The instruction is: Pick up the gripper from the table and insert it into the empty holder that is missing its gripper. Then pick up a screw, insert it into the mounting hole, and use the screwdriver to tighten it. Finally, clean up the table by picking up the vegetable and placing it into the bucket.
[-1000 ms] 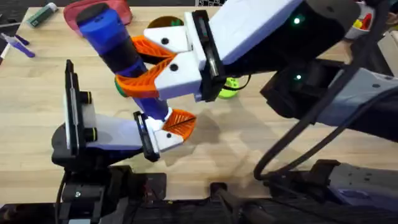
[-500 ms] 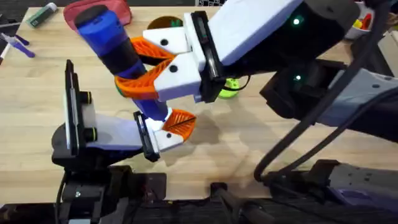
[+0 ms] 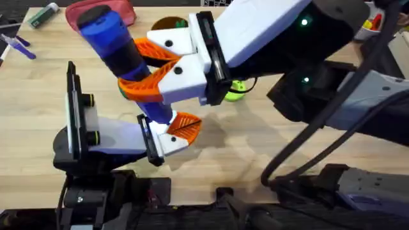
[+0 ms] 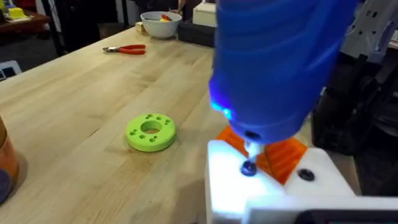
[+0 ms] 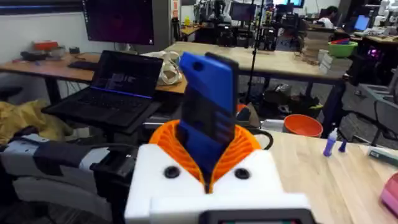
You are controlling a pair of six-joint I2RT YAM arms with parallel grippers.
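Right pincer [image 3: 144, 67] clasping screwdriver [image 3: 112, 38], wooden table [image 3: 255, 137]

Pale wooden table [image 3: 268, 137] carrying a bright green ring-shaped disc [image 4: 150, 131] near the grippers, red-handled pliers [image 4: 125, 49] and a white bowl [image 4: 161, 23] well beyond, and an orange-brown bucket [image 3: 167, 24] past the fingers.

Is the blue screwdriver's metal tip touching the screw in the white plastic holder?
Touching. In the left wrist view the bright blue pen-shaped screwdriver stands over the white plastic holder, its thin metal tip seated on the dark screw head with no gap.
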